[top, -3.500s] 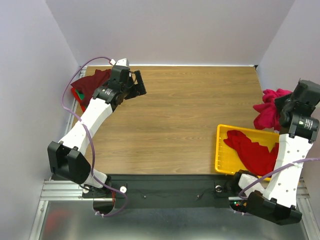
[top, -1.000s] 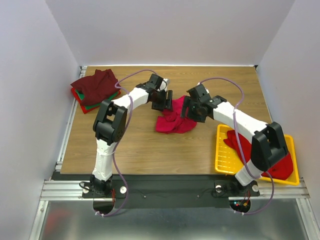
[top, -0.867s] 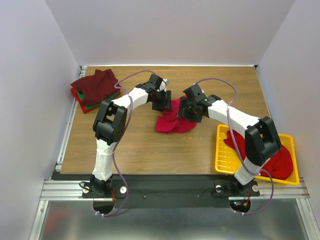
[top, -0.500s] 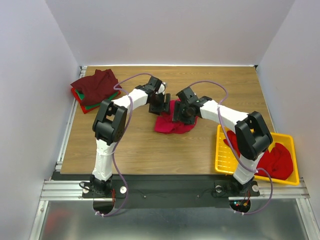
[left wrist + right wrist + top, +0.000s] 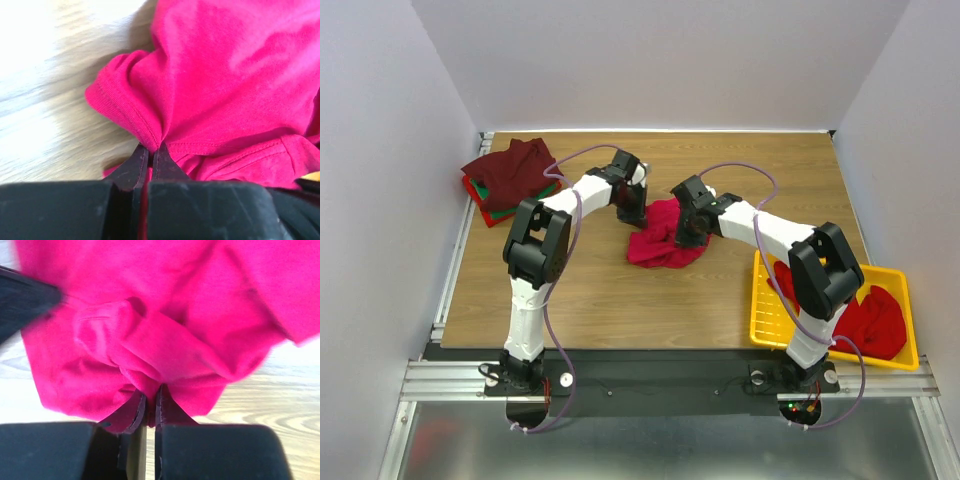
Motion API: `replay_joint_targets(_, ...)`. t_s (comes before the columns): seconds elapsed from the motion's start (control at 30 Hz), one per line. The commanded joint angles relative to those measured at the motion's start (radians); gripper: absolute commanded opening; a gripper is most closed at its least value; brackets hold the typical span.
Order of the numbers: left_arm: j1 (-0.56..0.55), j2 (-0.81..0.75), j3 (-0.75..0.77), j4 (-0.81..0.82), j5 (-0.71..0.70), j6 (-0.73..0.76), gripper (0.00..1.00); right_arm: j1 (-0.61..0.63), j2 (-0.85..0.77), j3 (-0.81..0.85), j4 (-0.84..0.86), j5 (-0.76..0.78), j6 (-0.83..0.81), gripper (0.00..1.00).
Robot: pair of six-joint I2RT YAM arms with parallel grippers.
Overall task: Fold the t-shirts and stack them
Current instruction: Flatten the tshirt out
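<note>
Both grippers have clamped shut since a second ago. From above, the left gripper [image 5: 635, 212] pinches the far-left edge of the crumpled crimson t-shirt [image 5: 665, 242] at mid-table, and the right gripper [image 5: 686, 233] pinches its right side. Maroon shirts [image 5: 510, 172] lie stacked far left. In the left wrist view, fingertips [image 5: 134, 165] grip a hemmed fold. In the right wrist view, they bite bunched cloth.

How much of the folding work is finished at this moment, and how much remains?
Done: a stack of folded shirts, maroon on top, sits at the far left corner. In hand: the left gripper and right gripper have their jaws shut on a crumpled red t-shirt mid-table. Left: folding it, plus the red shirts in the yellow tray.
</note>
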Motion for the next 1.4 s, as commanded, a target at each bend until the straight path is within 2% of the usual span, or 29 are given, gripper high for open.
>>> replay_joint_targets(0.0,0.117,-0.124,0.093,-0.065,-0.011,-0.027,0.00,0.006,-0.114,0.055,-0.062,0.133,0.015,0.00)
replay_joint_targets(0.1,0.209,-0.201,0.163,-0.100,-0.010,-0.066,0.00,-0.006,-0.219,0.090,-0.155,0.268,0.012,0.00)
replay_joint_targets(0.13,0.224,-0.218,0.182,-0.107,-0.010,-0.072,0.00,-0.010,-0.244,0.103,-0.179,0.268,0.009,0.00)
replay_joint_targets(0.3,0.284,-0.296,0.301,-0.186,0.020,-0.093,0.00,-0.029,-0.336,0.216,-0.370,0.458,-0.039,0.00)
replay_joint_targets(0.47,0.329,-0.385,0.219,-0.145,-0.028,-0.162,0.00,-0.118,-0.363,0.223,-0.404,0.561,-0.091,0.02)
replay_joint_targets(0.5,0.333,-0.402,0.164,-0.136,-0.045,-0.170,0.00,-0.164,-0.354,0.213,-0.403,0.552,-0.098,0.09)
replay_joint_targets(0.53,0.343,-0.407,0.142,-0.134,-0.074,-0.176,0.19,-0.181,-0.328,0.204,-0.398,0.549,-0.105,0.28)
replay_joint_targets(0.57,0.343,-0.407,0.127,-0.134,-0.092,-0.175,0.36,-0.194,-0.308,0.197,-0.395,0.544,-0.115,0.42)
replay_joint_targets(0.6,0.341,-0.408,0.113,-0.134,-0.112,-0.169,0.70,-0.195,-0.288,0.192,-0.394,0.538,-0.123,0.56)
replay_joint_targets(0.63,0.340,-0.411,0.092,-0.133,-0.134,-0.164,0.93,-0.197,-0.271,0.195,-0.395,0.495,-0.135,0.70)
replay_joint_targets(0.67,0.335,-0.416,0.079,-0.136,-0.143,-0.155,0.96,-0.197,-0.242,0.198,-0.394,0.466,-0.132,0.73)
replay_joint_targets(0.8,0.295,-0.431,0.055,-0.122,-0.180,-0.127,0.96,-0.192,-0.255,0.140,-0.339,0.324,-0.103,0.74)
replay_joint_targets(0.93,0.228,-0.410,0.001,-0.102,-0.155,-0.095,0.96,-0.192,-0.283,0.031,-0.213,0.178,-0.114,0.74)
replay_joint_targets(1.13,0.079,-0.322,-0.019,-0.130,-0.131,0.000,0.94,-0.178,-0.266,-0.006,-0.185,0.092,-0.129,0.71)
replay_joint_targets(1.23,0.054,-0.273,-0.013,-0.127,-0.132,0.012,0.93,-0.161,-0.252,-0.043,-0.176,0.073,-0.137,0.70)
replay_joint_targets(1.37,0.042,-0.204,0.018,-0.127,-0.215,0.035,0.94,-0.146,-0.220,-0.095,-0.147,0.066,-0.134,0.68)
